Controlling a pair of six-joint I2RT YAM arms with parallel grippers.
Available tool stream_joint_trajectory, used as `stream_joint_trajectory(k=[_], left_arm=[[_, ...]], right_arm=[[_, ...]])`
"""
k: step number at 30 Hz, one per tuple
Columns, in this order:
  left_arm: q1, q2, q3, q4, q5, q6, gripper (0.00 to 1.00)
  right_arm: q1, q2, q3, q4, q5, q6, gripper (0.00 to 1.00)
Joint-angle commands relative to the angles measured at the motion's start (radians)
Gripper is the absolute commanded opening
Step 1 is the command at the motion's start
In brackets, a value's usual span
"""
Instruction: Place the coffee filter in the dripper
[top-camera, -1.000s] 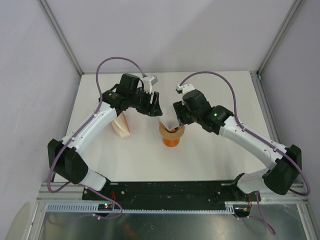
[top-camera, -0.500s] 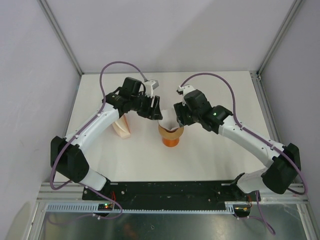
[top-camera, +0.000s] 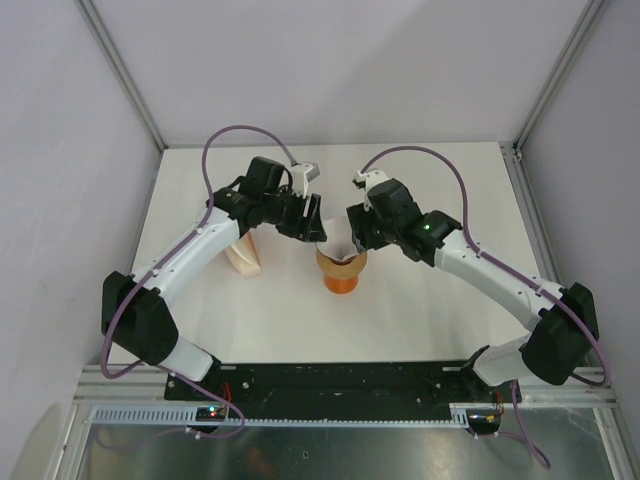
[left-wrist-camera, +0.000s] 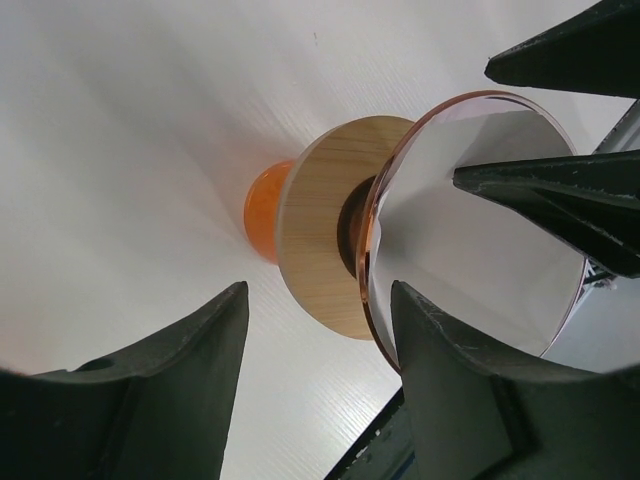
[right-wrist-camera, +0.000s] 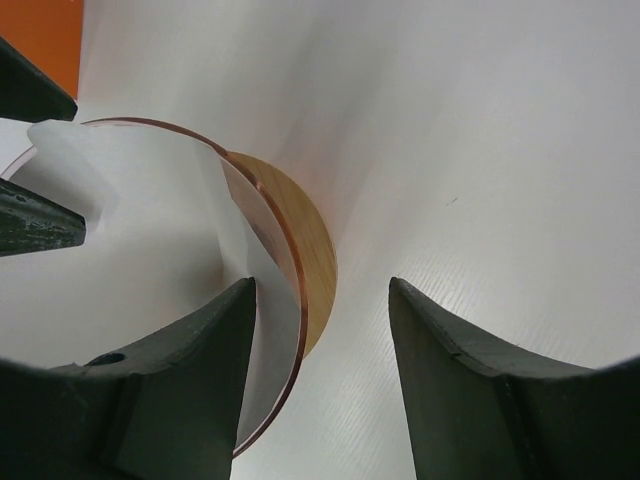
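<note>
Right wrist, coffee filter (right-wrist-camera: 150, 250) in dripper (right-wrist-camera: 290, 262), between jaws

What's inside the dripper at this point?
The white coffee filter lines the wall of the dripper. One finger of the left gripper and one of the right gripper reach inside it. The paper covers the cone's bottom and outlet.

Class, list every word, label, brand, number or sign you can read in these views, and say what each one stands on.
None: no view shows any readable text.
The dripper, coffee filter, wooden ring and cream filter stack carry no visible print.
The small circuit board at the left arm's base: any markings are too small to read.
</note>
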Motion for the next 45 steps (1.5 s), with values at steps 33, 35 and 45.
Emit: stream_joint_trajectory(k=[33,35,45], left_arm=[[-0.004,-0.045,0.143,-0.017,-0.006,0.053,0.82],[-0.005,-0.046,0.151,-0.017,-0.005,0.053,0.83],[0.061,-0.061,0.192,-0.017,-0.029,0.056,0.85]], right_arm=[[-0.016,-0.114,0.072,0.068,-0.135,-0.1,0.67],[-0.01,-0.115,0.081,0.071,-0.137,-0.105,0.67],[0.052,-0.137,0.127,0.085,-0.081,-0.138,0.52]])
